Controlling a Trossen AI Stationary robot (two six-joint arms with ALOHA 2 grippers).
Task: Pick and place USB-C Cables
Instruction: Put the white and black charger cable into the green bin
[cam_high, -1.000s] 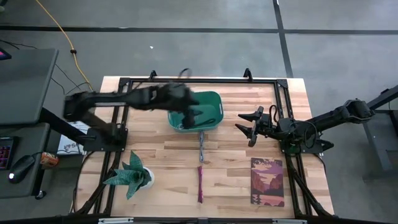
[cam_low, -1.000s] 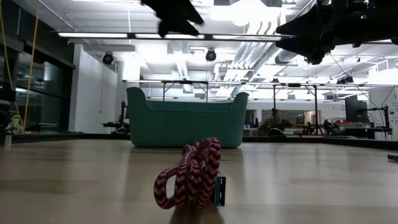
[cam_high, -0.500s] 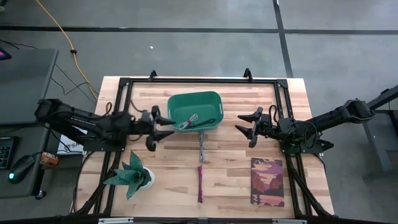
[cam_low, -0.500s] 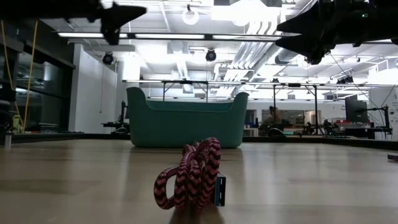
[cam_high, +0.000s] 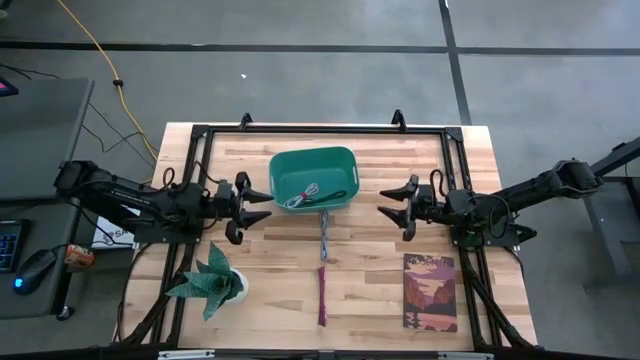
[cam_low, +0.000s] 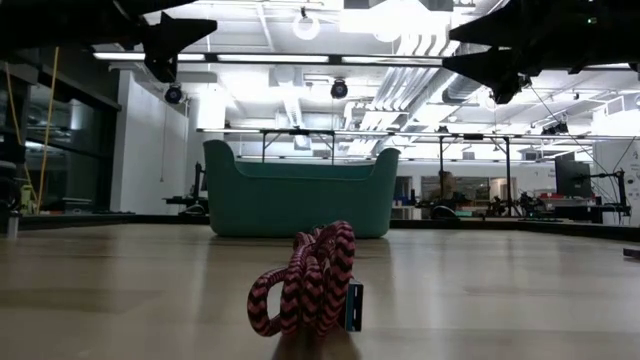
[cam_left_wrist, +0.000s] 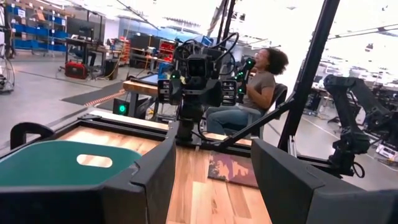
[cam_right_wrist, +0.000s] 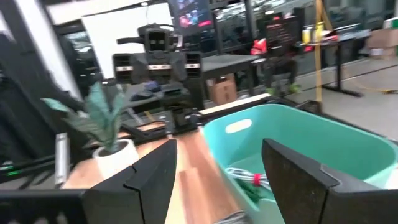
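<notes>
Matt green plastic bin on pale, satin wood-plank table; maroon cable braided cloth.

A robotics lab or workshop. Exposed ceiling ducts and strip lights hang over a wide concrete floor. A seated person sits among metal-framed workbenches and stocked shelves.

We note a grey concrete floor crossed by dark seams around the pale wooden table, a dark desk alongside (a yellow cord trails past it), and bright ceiling strip lights above distant workbenches.
</notes>
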